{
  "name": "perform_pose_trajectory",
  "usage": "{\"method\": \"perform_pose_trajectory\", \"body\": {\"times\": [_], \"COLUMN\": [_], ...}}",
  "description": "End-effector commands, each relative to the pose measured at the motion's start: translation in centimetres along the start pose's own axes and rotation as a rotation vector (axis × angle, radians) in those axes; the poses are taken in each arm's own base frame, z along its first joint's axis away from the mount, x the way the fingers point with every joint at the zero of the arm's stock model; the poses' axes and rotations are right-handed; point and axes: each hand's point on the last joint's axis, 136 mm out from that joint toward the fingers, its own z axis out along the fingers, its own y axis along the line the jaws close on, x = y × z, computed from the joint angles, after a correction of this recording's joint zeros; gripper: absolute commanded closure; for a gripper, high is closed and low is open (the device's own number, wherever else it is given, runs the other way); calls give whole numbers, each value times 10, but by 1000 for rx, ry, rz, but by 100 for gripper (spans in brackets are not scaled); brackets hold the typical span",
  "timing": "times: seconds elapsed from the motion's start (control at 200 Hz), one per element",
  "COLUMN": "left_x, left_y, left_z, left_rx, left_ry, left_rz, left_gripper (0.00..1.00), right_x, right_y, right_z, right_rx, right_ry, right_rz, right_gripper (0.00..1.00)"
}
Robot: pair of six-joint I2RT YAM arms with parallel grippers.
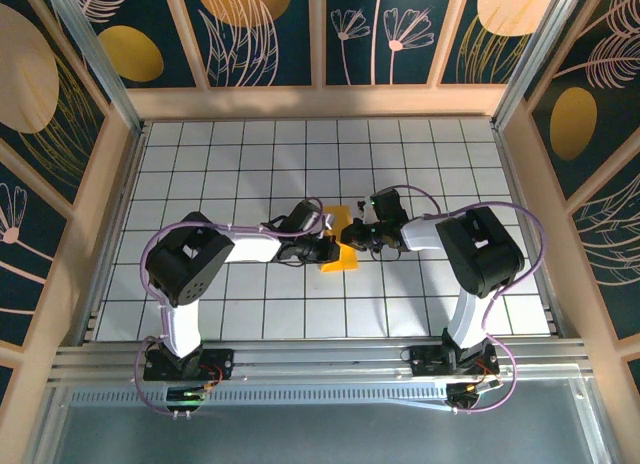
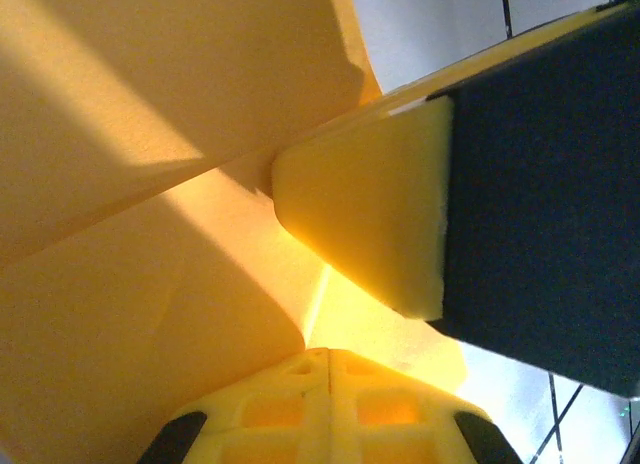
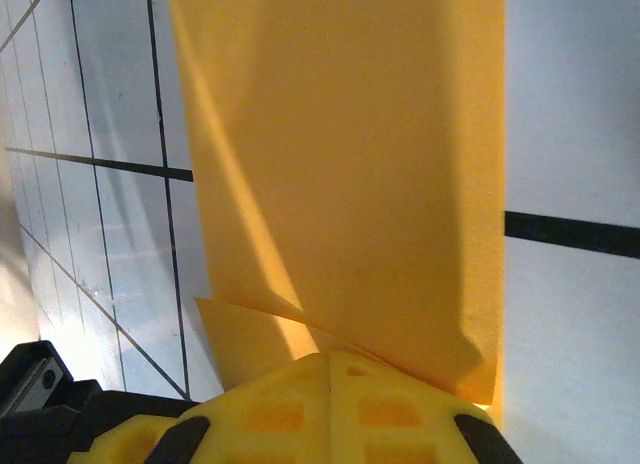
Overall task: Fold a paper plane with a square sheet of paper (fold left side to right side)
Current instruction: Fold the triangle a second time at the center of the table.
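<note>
The square sheet of paper (image 1: 337, 261) is orange-yellow, folded into layers, and held on the tiled floor at mid-table between both arms. My left gripper (image 1: 327, 247) comes from the left, my right gripper (image 1: 353, 235) from the right. In the left wrist view the paper (image 2: 150, 134) curves close overhead, with my left gripper (image 2: 330, 356) shut on its edge. The right gripper's yellow finger pad (image 2: 370, 214) presses the same sheet. In the right wrist view a folded strip (image 3: 350, 134) runs away from my right gripper (image 3: 330, 359), which is shut on its near end. Whether it forms the paper plane I cannot tell.
White tiled floor (image 1: 250, 154) with dark grid lines spreads around the paper, bounded by wooden-framed patterned walls (image 1: 100, 134). A dark part of the left arm (image 3: 40, 409) sits at the lower left of the right wrist view. Cables loop beside both arms.
</note>
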Motion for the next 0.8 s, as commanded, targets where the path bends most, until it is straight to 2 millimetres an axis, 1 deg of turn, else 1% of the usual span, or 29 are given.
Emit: {"method": "perform_pose_trajectory", "body": {"times": [0.0,0.19,0.44,0.541,0.796], "left_x": [37,51,69,73,86], "left_y": [32,35,40,45,48], "left_z": [-4,-9,-12,-14,-19], "left_rx": [-92,-101,-121,-138,-157], "left_ry": [107,132,158,161,175], "left_rz": [-35,-22,-5,-13,-9], "left_gripper": [100,100,100,100,100], "right_x": [24,25,25,24,23], "right_y": [-42,-46,-46,-45,-44], "right_z": [7,7,6,5,5], "right_rx": [142,157,160,160,163], "right_ry": [73,77,79,77,78], "right_rz": [63,64,63,60,57], "right_gripper": [100,100,100,100,100]}}
